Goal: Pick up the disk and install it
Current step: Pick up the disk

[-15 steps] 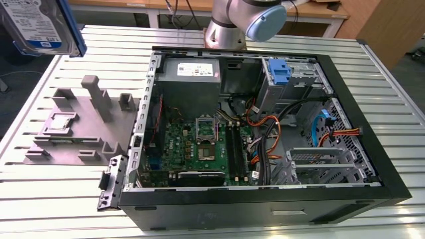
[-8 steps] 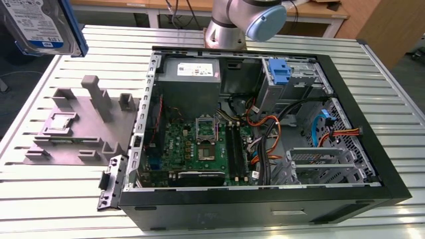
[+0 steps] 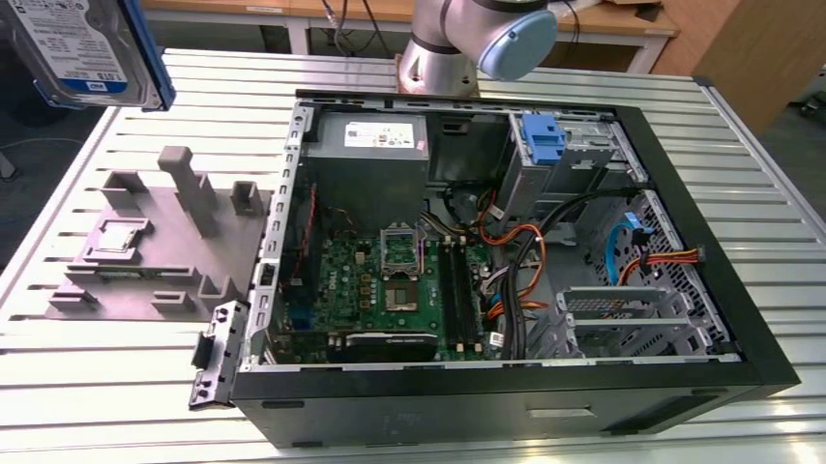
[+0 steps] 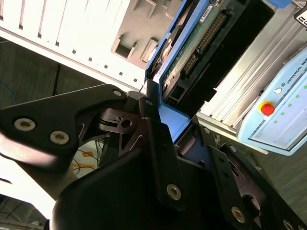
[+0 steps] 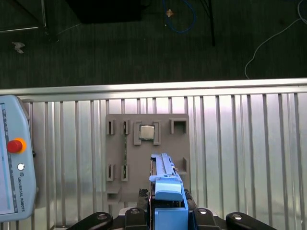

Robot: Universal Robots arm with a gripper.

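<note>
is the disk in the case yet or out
Out: the disk is clamped in the pincer, above the grey fixture, outside the open case.

Bright overhead light; glare on ribbed silver aluminium table [image 5: 230, 143]; open black computer case [image 3: 722, 319] shadowed inside; my black gripper [image 5: 168, 213] dark.

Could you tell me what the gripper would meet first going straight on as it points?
Probably the grey slotted plastic holder plate, beyond the blue-railed silver disk the gripper holds; the depth is unclear.
</note>
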